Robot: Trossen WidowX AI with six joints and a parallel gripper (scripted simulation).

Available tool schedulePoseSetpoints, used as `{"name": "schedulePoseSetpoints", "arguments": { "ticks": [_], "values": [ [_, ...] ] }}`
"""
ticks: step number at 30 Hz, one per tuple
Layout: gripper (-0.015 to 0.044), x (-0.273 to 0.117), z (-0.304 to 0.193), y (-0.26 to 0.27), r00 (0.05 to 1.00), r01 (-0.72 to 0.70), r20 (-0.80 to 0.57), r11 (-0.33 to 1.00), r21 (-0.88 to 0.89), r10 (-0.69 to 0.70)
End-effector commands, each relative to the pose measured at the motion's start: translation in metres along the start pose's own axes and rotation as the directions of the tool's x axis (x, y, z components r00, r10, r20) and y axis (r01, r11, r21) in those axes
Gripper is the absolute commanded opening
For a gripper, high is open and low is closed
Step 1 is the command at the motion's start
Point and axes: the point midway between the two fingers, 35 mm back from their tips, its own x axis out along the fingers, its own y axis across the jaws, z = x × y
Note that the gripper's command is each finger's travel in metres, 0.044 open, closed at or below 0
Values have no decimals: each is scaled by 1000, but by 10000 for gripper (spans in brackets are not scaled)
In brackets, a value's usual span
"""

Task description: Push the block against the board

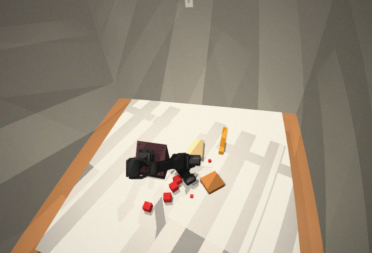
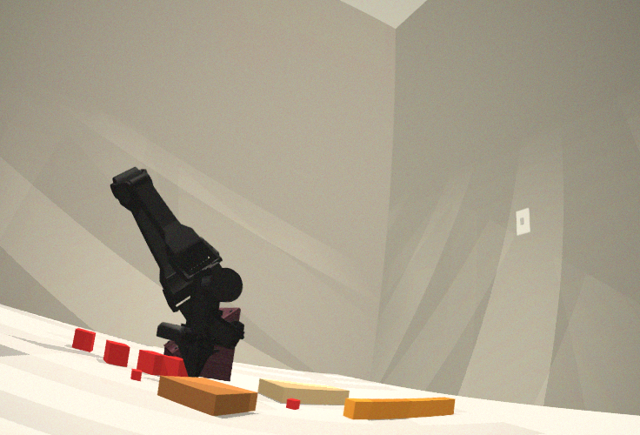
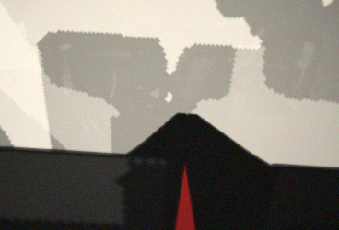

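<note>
A flat orange-brown square block (image 1: 212,182) (image 2: 206,392) lies on the table, and a flat pale yellow block (image 1: 196,148) (image 2: 304,392) lies farther back, partly behind the arm in the top view. A long thin orange board (image 1: 223,140) (image 2: 398,408) lies to their right, apart from both. My gripper (image 2: 193,374) (image 3: 185,123) is shut and points down, its tip low beside the nearest red cubes and behind the orange-brown block in the exterior view. The arm hides the tip in the top view. A red sliver shows in the wrist view; I cannot tell what it is.
Several red cubes, among them one near the gripper (image 1: 177,179) and one at the far end (image 1: 147,206) (image 2: 83,339), form a slanting row. Two tiny red cubes (image 1: 209,160) (image 1: 191,196) lie near the flat blocks. The arm stands at a maroon plate (image 1: 159,151).
</note>
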Motion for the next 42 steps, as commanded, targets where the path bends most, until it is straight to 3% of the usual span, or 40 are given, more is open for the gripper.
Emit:
{"name": "schedulePoseSetpoints", "arguments": {
  "ticks": [1, 24, 30, 36, 42],
  "values": [
    [0, -1, 7, -1, 1000, 5, -1, 1000, -1, -5],
    [0, -1, 41, 1, 1000, 6, 0, 1000, 0, -6],
    [0, -54, 36, 1, 1000, 5, -1, 1000, 0, -5],
    [0, -52, 39, 0, 1000, 13, 2, 1000, -10, -13],
    [0, -64, 88, 26, 999, 14, 36, 983, -184, -7]
  ]
}}
